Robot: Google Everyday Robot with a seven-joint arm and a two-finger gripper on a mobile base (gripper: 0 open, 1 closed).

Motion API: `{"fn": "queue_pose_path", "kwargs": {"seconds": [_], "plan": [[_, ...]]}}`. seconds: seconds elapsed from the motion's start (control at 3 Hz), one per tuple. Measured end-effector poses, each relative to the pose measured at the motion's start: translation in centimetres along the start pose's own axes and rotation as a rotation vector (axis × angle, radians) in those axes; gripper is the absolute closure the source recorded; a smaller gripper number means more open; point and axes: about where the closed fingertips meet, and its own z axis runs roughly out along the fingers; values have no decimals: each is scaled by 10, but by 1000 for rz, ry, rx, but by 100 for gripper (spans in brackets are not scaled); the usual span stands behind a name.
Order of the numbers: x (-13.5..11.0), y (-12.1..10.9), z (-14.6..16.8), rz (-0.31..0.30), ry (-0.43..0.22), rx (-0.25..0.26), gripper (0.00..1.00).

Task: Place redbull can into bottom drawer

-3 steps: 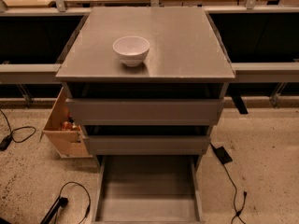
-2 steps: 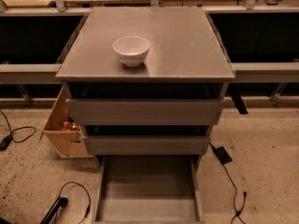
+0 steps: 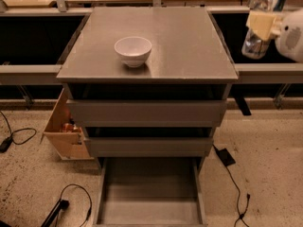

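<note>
hand [image 3: 261,24] at upper right seems clamped on the redbull can [image 3: 254,45]; bottom drawer [image 3: 150,197] open, can not yet inside.

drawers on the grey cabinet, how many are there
3, stacked: top drawer just under the cabinet top, middle drawer below it, bottom drawer pulled out lowest. None seems hidden. The gripper holds the redbull can at upper right.

Gripper [image 3: 262,24]: one, at upper right of view, held high, clamped round redbull can [image 3: 254,45]; white wrist at right edge.
</note>
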Motion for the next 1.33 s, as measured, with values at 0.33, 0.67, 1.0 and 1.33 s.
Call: {"fn": "queue_pose_path", "kwargs": {"seconds": [0.33,0.67,1.0,1.33], "plan": [[78,-10,-12,43,28,-53,100],[115,10,-27,5,5,-118,100],[134,47,-32,-23,-27,-195,100],[134,47,-32,-23,-27,-195,100]]}}
